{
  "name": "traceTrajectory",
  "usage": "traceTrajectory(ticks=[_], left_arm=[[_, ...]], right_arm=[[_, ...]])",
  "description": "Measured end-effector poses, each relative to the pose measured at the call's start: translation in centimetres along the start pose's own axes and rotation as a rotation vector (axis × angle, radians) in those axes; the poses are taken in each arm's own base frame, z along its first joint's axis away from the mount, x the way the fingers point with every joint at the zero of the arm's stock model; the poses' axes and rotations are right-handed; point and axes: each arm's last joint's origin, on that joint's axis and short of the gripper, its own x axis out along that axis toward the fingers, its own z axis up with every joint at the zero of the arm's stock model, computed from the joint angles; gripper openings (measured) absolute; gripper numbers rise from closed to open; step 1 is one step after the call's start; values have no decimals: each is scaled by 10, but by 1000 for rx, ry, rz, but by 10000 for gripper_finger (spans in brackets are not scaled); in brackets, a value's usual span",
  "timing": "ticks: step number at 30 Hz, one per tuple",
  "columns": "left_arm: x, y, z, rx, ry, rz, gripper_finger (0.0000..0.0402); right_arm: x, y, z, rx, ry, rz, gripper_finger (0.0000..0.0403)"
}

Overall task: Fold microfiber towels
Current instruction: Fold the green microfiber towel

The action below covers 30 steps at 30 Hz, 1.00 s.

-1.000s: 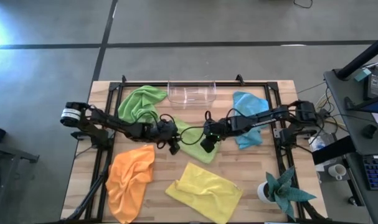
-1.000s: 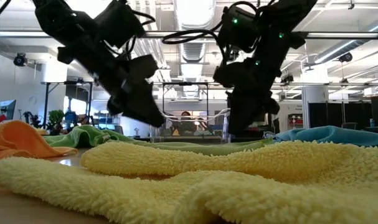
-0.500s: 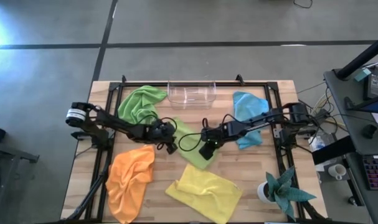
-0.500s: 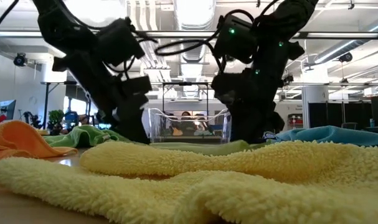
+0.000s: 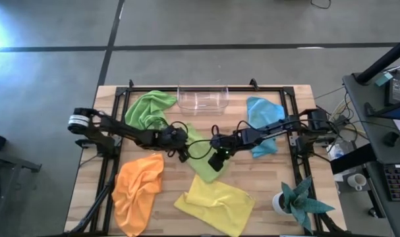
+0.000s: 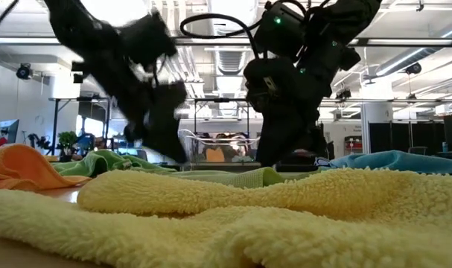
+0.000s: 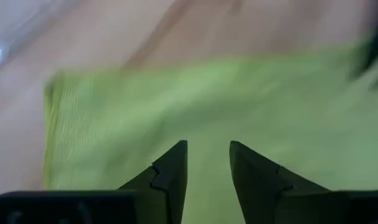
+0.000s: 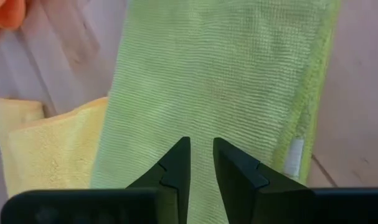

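Folding advances: both grippers, left gripper (image 5: 184, 155) and right gripper (image 5: 215, 160), hover just above the centre lime towel (image 5: 205, 166), jaws narrowly parted, grasp indeterminate.

One towel (image 5: 206, 157) lies in the table's (image 5: 279, 197) middle, with other towels (image 5: 147, 112) around it and a bin (image 5: 201, 100) behind.

Bright, even indoor light; blur in two of the views.

Ceiling lamps (image 6: 229, 15) glare white in the low view, leaving both arms as dark silhouettes, the left arm (image 6: 129, 67) smeared by motion. The yellow towel (image 6: 233, 216) nearest the lens is soft and out of focus. In the left wrist view the green towel (image 7: 195, 99) beyond the fingers (image 7: 170, 174) is blurred; the right wrist view shows its weave crisply. Shadows from above are faint.
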Motion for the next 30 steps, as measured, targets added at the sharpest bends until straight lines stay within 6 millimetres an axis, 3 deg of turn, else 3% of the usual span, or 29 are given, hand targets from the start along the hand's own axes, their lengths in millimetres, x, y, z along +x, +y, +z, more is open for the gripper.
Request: traceTrajectory(ticks=[7,14,30], left_arm=[[-19,-25,8,33,-105,-189,105],[-10,-41,-13,92,-28,-238,105],[3,-30,-38,137,104,-127,105]], right_arm=[[-19,6,4,32,-66,-4,68],[-30,11,7,47,-93,15,68],[-29,14,4,55,-84,21,68]])
